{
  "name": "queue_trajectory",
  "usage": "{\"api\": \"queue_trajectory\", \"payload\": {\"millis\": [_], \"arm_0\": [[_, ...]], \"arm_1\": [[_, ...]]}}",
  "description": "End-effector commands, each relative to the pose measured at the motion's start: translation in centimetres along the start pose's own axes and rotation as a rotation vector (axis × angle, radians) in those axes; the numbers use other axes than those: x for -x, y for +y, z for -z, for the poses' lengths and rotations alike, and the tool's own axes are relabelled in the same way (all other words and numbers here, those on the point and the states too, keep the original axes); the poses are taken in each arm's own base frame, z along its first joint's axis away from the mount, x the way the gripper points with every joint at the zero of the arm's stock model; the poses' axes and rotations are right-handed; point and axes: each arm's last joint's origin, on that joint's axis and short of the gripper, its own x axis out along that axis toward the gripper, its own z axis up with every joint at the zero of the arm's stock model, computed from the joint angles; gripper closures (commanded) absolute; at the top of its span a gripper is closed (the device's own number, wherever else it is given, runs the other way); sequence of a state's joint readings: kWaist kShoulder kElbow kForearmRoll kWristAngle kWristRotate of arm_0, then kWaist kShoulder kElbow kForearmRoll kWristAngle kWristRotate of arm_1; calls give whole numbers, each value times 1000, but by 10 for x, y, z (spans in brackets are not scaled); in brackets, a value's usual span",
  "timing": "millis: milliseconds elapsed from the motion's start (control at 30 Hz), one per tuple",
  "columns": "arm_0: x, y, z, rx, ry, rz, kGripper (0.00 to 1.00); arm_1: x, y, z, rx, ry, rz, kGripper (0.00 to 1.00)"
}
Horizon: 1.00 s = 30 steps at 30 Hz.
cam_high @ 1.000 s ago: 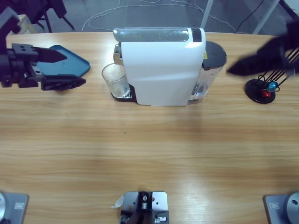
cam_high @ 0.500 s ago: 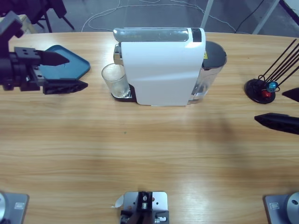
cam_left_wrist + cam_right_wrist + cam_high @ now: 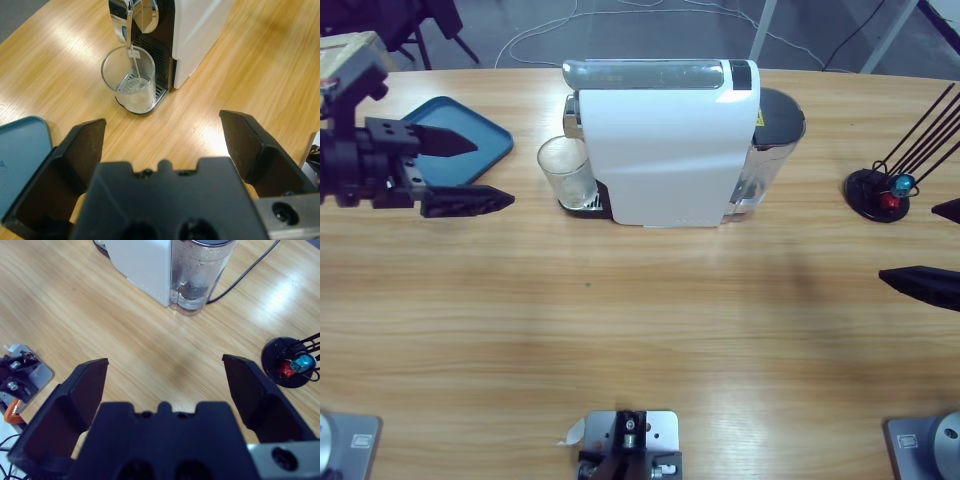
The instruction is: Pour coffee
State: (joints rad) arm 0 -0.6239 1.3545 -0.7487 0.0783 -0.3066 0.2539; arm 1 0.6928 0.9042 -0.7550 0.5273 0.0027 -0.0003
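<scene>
With both pincers spread and empty, the clear cylindrical glass (image 3: pixel 128 78) is being faced ahead of the left pincer (image 3: pixel 468 170), under the white boxy coffee machine's (image 3: pixel 670 150) spout, so a level, centred approach is being advised.

**A:** Left arm, position?

**B:** Enters from the left edge, upper left of the high view. Black wrist block, then the left gripper (image 3: pixel 480 170) pointing right, toward the frame's middle. Jaws spread wide, one tip higher in the frame, one lower, nothing between them.

**A:** Wrist view agrees?

**B:** Yes. Left gripper (image 3: pixel 162 135) shows both jaws rising at the lower left and lower right of the frame, well apart, empty.

**A:** Right arm?

**B:** Only the jaw tips show, at the right edge, mid-height: right gripper (image 3: pixel 930 245) pointing left. Arm itself out of frame. Right gripper (image 3: pixel 165 377) in its wrist view: jaws wide apart, holding nothing.
</scene>
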Motion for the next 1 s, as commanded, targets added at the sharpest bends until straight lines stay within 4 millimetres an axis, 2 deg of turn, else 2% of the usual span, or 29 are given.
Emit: {"api": "queue_trajectory", "payload": {"millis": [33, 367, 433, 467, 567, 633, 700, 833, 1000], "arm_0": [[-8, -3, 10, 29, 55, 35, 0], [4, -7, 11, 20, 30, 27, 0], [6, -7, 10, 19, 24, 25, 0], [6, -7, 9, 18, 21, 25, 0], [9, -8, 9, 18, 23, 25, 0], [6, -8, 12, 26, 46, 31, 0], [6, -7, 12, 27, 48, 30, 0], [6, -8, 15, 29, 57, 29, 0], [2, -6, 16, 33, 69, 17, 0]], "arm_1": [[1, 2, 8, 18, 6, -56, 0], [1, 5, 13, -38, -28, -125, 0], [-9, 6, 30, -88, -52, -146, 0], [-9, 7, 31, -79, -58, -148, 0], [0, 6, 21, -45, -57, -145, 0], [1, 5, 15, -26, 8, -123, 0], [5, 5, 14, -2, 21, -118, 0], [-2, 5, 10, 16, 52, -108, 0], [-1, 5, 10, 18, 46, -109, 0]]}}
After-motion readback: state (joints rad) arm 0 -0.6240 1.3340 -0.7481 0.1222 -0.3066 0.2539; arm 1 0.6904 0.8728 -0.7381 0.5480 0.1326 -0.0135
